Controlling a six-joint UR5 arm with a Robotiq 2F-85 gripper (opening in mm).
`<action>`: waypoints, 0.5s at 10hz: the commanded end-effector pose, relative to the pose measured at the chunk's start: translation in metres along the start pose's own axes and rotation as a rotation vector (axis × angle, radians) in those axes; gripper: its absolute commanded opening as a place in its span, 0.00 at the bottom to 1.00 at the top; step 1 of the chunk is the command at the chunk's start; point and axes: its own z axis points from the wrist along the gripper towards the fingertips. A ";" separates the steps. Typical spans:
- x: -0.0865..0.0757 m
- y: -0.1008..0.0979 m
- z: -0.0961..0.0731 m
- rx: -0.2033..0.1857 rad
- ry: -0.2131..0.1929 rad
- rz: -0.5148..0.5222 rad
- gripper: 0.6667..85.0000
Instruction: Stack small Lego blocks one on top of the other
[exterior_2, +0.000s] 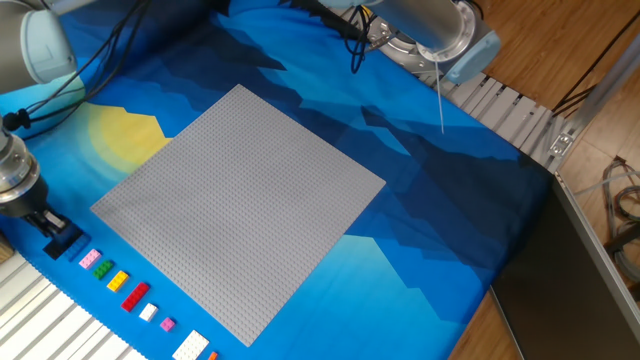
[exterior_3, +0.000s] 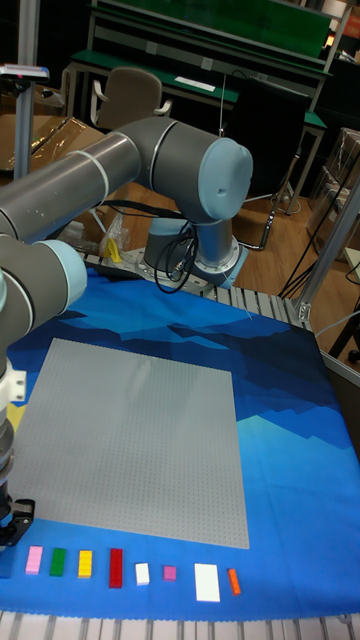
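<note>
A row of small Lego blocks lies on the blue mat along the near edge: pink, green, yellow, red, small white, purple, larger white and orange. At the row's left end lies a blue block. My gripper is down at this blue block, its dark fingers right against it. The fingers' spacing is too dark and small to read.
The large grey studded baseplate fills the middle of the mat. The arm's base stands at the far edge. Grey rails border the mat, and a dark box sits to the right.
</note>
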 end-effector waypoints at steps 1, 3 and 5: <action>-0.004 0.002 0.001 -0.006 -0.016 0.010 0.45; -0.004 0.001 0.002 -0.002 -0.016 0.013 0.45; -0.005 0.004 0.002 -0.001 -0.020 0.022 0.45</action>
